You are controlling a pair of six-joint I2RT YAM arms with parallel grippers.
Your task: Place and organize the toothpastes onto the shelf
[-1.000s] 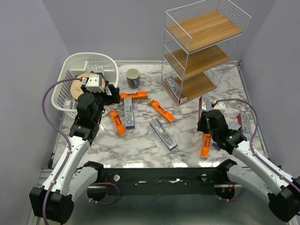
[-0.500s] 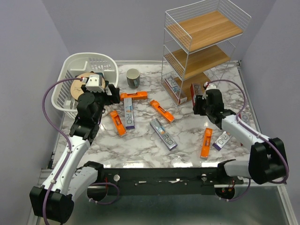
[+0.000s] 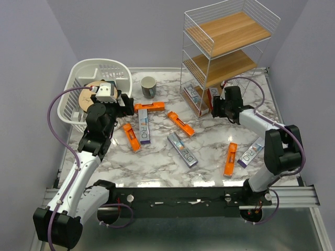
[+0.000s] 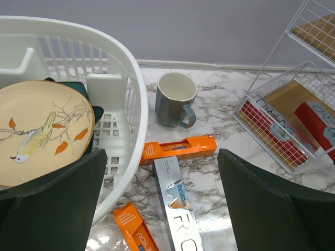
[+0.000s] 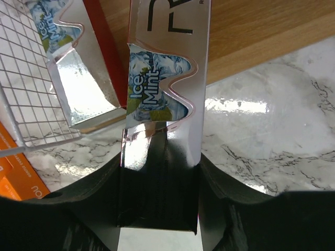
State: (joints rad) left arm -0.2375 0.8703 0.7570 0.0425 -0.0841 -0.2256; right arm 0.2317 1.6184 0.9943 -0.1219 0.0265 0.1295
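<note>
1. Right gripper point(image 5: 159, 178) clamps a silver box point(image 5: 168, 78) — its far end is over the shelf's point(image 3: 230, 32) bottom board.
2. Left gripper point(image 4: 162, 193) gapes wide, empty, beside the basket point(image 4: 137, 99).
3. Loose boxes point(image 3: 182, 150) lie on the table point(image 3: 209, 151).

We look down into a small enclosed bay. A bench point(image 3: 157, 167) with a white marble-patterned top, veined in grey, takes up most of the top view. Plain lavender-grey walls close it in on three sides: a back wall point(image 3: 131, 31), a left wall point(image 3: 31, 63) and a right wall point(image 3: 309, 57), all bare and matte. Along the bench's near edge runs a black bar point(image 3: 183, 201), with silver metal rails point(image 3: 309, 193) showing at its right end. In the left wrist view we see a pale strip point(image 4: 209, 66) where the back wall meets the bench. The light is soft and even. In the right wrist view a bright glare patch point(image 5: 246, 107) shines on the glossy marble.
</note>
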